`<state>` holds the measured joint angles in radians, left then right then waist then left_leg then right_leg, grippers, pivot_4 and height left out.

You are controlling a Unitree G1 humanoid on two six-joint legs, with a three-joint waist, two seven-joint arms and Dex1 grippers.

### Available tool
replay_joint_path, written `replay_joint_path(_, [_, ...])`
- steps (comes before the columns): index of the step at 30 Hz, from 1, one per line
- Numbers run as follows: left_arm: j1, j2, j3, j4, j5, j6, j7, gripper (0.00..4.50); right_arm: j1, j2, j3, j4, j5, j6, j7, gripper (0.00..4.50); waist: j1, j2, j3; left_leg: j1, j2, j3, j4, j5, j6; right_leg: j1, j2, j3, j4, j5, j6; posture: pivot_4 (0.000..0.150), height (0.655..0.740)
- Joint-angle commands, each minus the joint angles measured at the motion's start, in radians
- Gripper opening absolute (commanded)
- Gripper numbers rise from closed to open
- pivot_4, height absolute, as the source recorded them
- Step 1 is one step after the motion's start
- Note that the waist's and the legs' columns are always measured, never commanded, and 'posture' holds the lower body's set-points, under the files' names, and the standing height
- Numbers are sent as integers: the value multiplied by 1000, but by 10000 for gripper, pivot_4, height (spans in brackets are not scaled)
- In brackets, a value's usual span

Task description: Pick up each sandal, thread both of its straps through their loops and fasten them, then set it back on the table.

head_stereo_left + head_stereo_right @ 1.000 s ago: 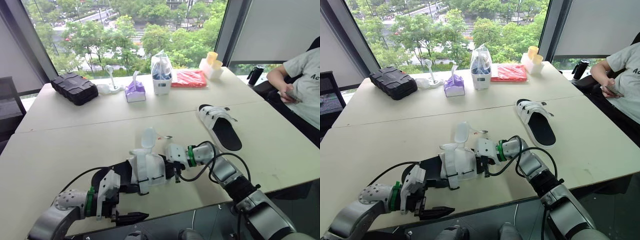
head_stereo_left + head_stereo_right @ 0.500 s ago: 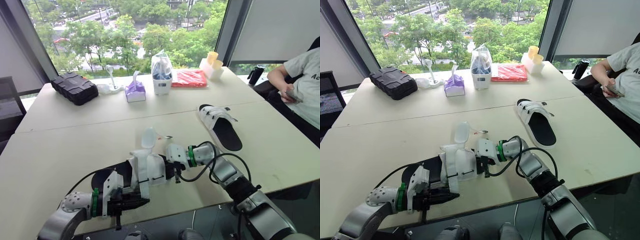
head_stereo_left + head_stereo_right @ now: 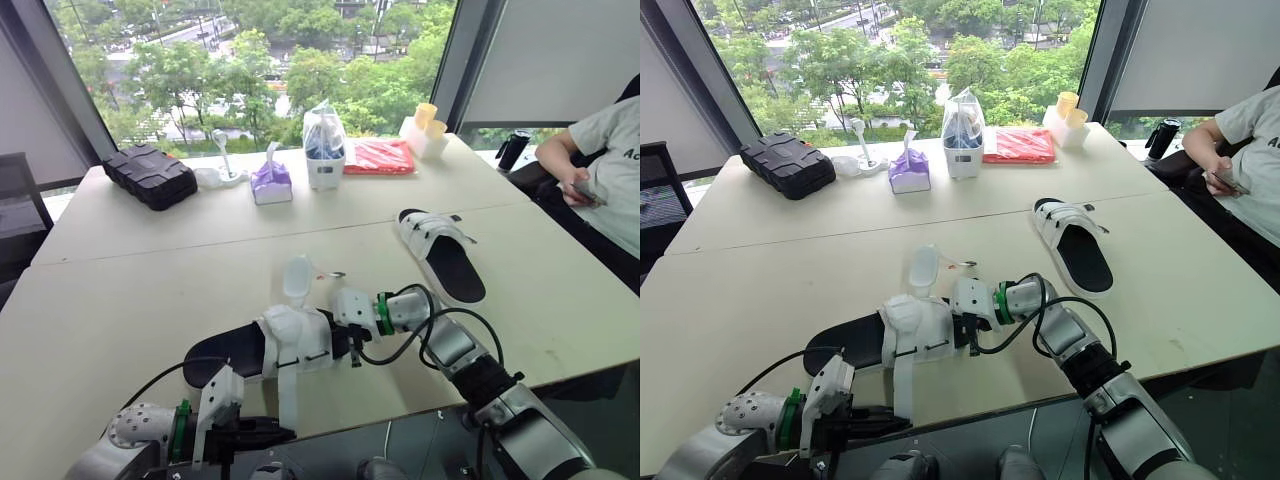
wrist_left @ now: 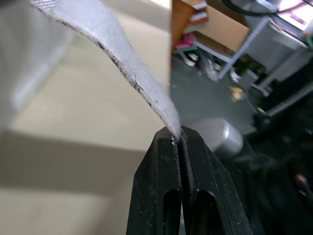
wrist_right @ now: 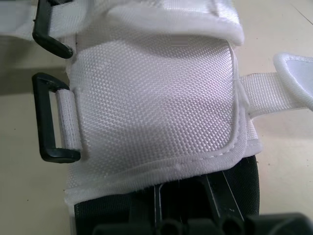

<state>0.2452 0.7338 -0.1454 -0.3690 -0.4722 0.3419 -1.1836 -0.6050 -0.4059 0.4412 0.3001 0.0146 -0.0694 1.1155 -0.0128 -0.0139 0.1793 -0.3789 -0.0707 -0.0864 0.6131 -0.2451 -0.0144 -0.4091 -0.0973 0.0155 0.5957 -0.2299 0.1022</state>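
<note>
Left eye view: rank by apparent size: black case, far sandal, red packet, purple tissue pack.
1. black case and far sandal: they look about alike, and the sandal sits nearer the camera, so I won't rank one over the other.
2. red packet
3. purple tissue pack

The white woven-cloth sandal (image 5: 156,107) looks coarse and matt, its black plastic rectangular loop (image 5: 43,117) smooth. The white fuzzy cloth strap (image 4: 124,68) frays along its edge. The beige table top (image 3: 120,290) looks smooth.
</note>
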Motion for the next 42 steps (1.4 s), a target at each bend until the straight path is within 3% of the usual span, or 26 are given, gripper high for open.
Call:
replay_joint_path(1, [17, 33, -21, -34, -8, -5, -51, 524, 33, -33, 17, 45, -62, 52, -6, 0, 1, 1, 0, -1, 0, 0, 0, 0, 0, 0, 0, 0, 0, 0, 0, 1500, 7400])
replay_joint_path(5, [24, 49, -34, -28, 21, -72, -83, 524, 34, -36, 19, 42, -61, 55, -2, 0, 0, 1, 0, -2, 0, 0, 0, 0, 0, -2, 0, 0, 0, 0, -1, 1500, 7400])
replay_joint_path(14, [-70, -37, 40, -86, 10, -209, 9, 524, 36, -38, 23, 36, -64, 58, 5, 0, 5, 1, -1, -10, 0, 0, 2, 0, 0, -10, 0, -1, 1, 3, -3, 1500, 7400])
replay_joint_path(23, [-333, -61, 157, -25, -170, 4, 112, 524, 14, -36, 24, 66, -69, 46, 7, 0, 2, 2, -2, -10, -1, 0, 3, 3, 3, -9, 2, -5, 3, 4, -2, 1500, 7400])
replay_joint_path(31, [-435, -105, 177, 60, -343, 343, 260, 524, -4, -29, 27, 88, -71, 35, 1, 0, 2, 2, -2, -9, -1, -1, 10, 3, 2, -7, 4, -5, 7, 4, -1, 1500, 7400])
replay_joint_path(34, [-479, -131, 219, 130, -478, 524, 339, 524, -9, -30, 25, 96, -72, 31, -1, 0, 2, 2, -2, -9, -1, -2, 12, 3, 3, -5, 4, -5, 7, 4, -1, 1500, 7400])
replay_joint_path(37, [-517, -180, 273, 192, -559, 613, 435, 9249, -11, -33, 25, 103, -75, 25, -2, 0, 2, 2, -2, -7, -1, -4, 15, 3, 2, -2, 5, -6, 8, 4, 0, 1500, 7400])
replay_joint_path(42, [-581, -296, 378, 260, -621, 615, 614, 34614, -12, -32, 25, 109, -74, 22, -4, 0, 5, 2, -2, -5, -1, -4, 16, 3, 2, 0, 4, -6, 9, 5, 0, 1500, 7400])
